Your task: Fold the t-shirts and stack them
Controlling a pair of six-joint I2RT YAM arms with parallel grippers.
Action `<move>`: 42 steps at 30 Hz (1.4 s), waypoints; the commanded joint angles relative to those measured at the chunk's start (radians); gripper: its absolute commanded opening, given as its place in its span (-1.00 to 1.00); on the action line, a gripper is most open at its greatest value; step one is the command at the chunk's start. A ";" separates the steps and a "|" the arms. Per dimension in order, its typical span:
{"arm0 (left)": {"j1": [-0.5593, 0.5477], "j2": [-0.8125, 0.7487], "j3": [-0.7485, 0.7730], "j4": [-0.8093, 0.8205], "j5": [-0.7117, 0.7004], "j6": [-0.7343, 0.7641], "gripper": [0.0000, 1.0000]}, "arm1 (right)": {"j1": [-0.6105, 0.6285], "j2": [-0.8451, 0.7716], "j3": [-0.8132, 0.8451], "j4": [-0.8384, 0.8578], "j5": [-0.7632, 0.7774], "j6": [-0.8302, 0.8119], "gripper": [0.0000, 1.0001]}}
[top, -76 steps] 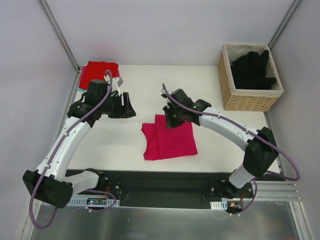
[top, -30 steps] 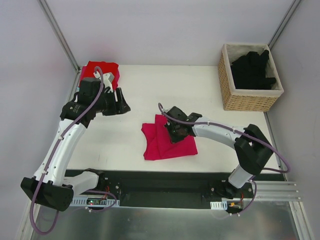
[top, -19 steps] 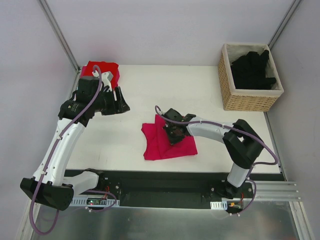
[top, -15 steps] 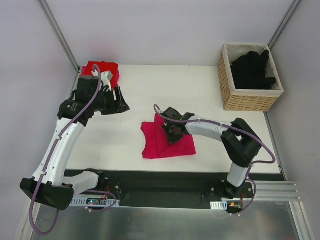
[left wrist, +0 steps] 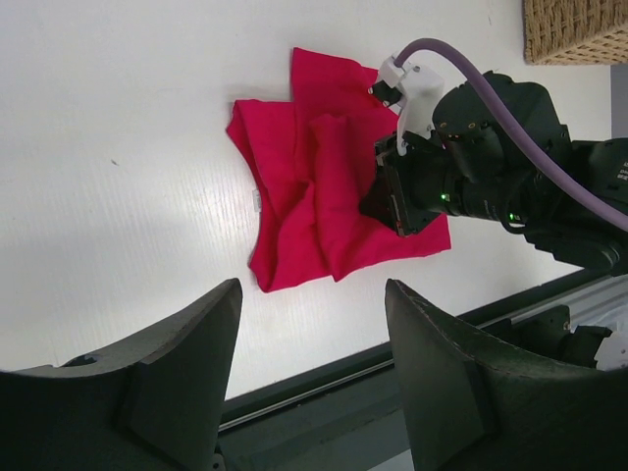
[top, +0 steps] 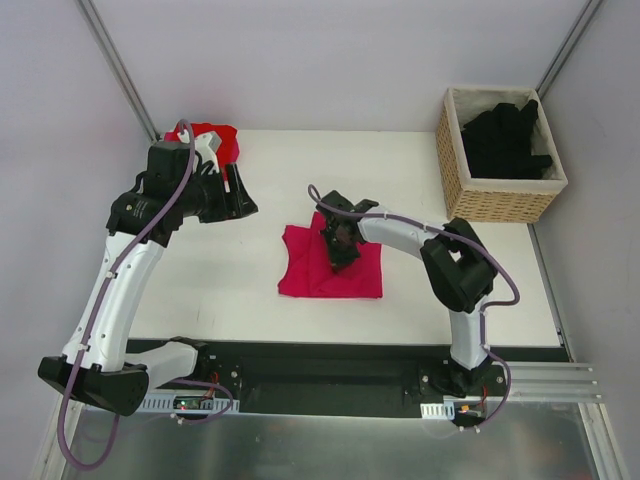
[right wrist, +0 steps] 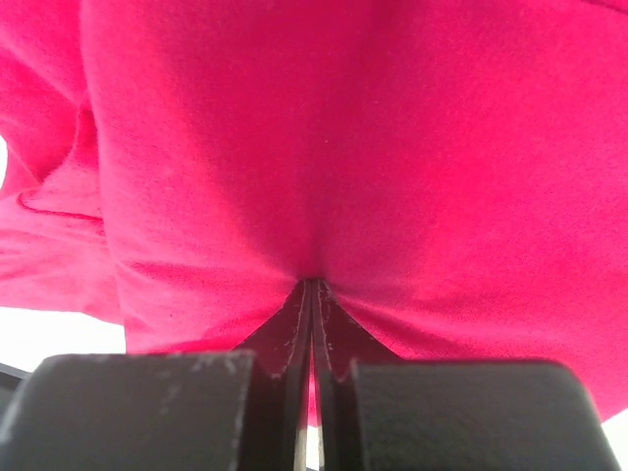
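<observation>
Our right gripper (right wrist: 312,287), shut and empty, pushes down on the magenta t-shirt (top: 300,275); the left gripper (left wrist: 312,304) gapes, empty; the cloth seems light and limp, so we favour gripping corners.

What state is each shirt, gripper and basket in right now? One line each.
magenta-pink t-shirt: on the table, roughly folded, rumpled, pressed and pushed by the right gripper.
red t-shirt: at the far left corner, partly hidden by the left arm.
black t-shirts: piled in the wicker basket.
wicker basket: upright, holding the black t-shirts.
left gripper: open, empty.
right gripper: shut, empty, pressing on the magenta-pink t-shirt.
</observation>
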 commanded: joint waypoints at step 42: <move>0.009 -0.058 -0.060 0.035 -0.062 -0.025 0.22 | -0.148 -0.595 -0.095 0.060 -0.080 -0.065 -0.33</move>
